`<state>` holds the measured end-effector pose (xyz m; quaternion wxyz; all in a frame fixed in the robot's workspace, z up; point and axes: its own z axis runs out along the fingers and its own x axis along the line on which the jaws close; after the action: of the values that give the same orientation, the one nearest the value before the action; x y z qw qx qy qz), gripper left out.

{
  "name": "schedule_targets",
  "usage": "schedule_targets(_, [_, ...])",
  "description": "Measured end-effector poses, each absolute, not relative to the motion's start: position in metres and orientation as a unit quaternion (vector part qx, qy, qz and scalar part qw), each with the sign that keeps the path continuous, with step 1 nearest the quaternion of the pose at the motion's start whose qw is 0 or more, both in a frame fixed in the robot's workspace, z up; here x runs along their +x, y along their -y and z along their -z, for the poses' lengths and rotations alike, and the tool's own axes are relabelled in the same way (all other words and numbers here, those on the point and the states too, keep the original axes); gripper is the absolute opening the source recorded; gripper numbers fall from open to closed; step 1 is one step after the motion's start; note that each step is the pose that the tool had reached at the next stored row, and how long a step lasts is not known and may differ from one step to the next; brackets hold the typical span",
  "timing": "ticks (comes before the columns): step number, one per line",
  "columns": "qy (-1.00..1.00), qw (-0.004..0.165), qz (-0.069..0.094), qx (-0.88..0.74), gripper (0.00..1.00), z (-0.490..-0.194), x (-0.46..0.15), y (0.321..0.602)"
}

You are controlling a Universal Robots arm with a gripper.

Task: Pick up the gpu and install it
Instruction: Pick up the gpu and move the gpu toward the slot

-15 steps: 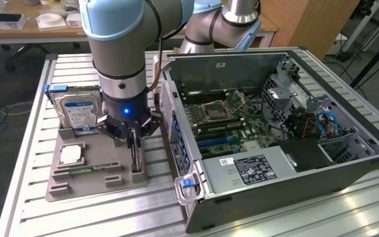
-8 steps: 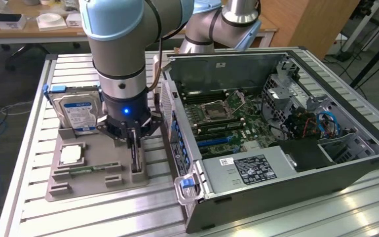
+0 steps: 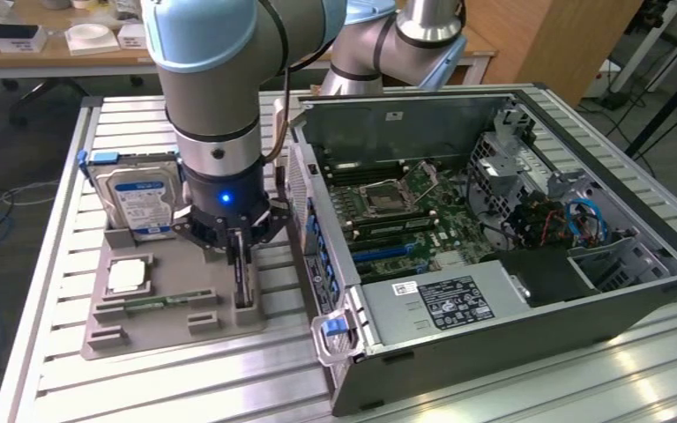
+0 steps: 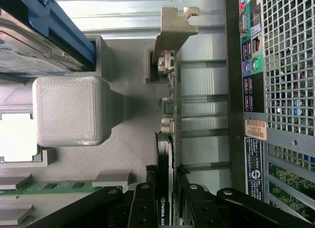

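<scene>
The gpu (image 3: 242,282) stands on its edge in a slot of the grey fixture tray (image 3: 162,333), at the tray's end nearest the computer case. My gripper (image 3: 236,242) points straight down over it. In the wrist view the gpu (image 4: 167,114) shows edge-on, its silver bracket (image 4: 174,31) at the far end and a dark face near my fingers. My gripper (image 4: 166,187) has one black finger (image 4: 143,203) against each side of the card, shut on it. The card's lower edge still sits in the tray slot.
On the same tray stand a hard drive (image 3: 138,198) in a blue frame, a processor (image 3: 127,275) and a memory stick (image 3: 156,302). The open computer case (image 3: 621,291) lies at the exterior view's right, motherboard (image 3: 421,220) exposed, its rear panel (image 4: 280,65) close beside the card.
</scene>
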<state>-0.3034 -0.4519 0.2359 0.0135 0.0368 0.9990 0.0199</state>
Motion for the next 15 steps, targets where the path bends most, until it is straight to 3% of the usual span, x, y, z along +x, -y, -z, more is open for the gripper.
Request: schedule_targets(15, [-0.999, 0.014, -0.020, 0.037, 0.26, -0.304, -0.303, 0.452])
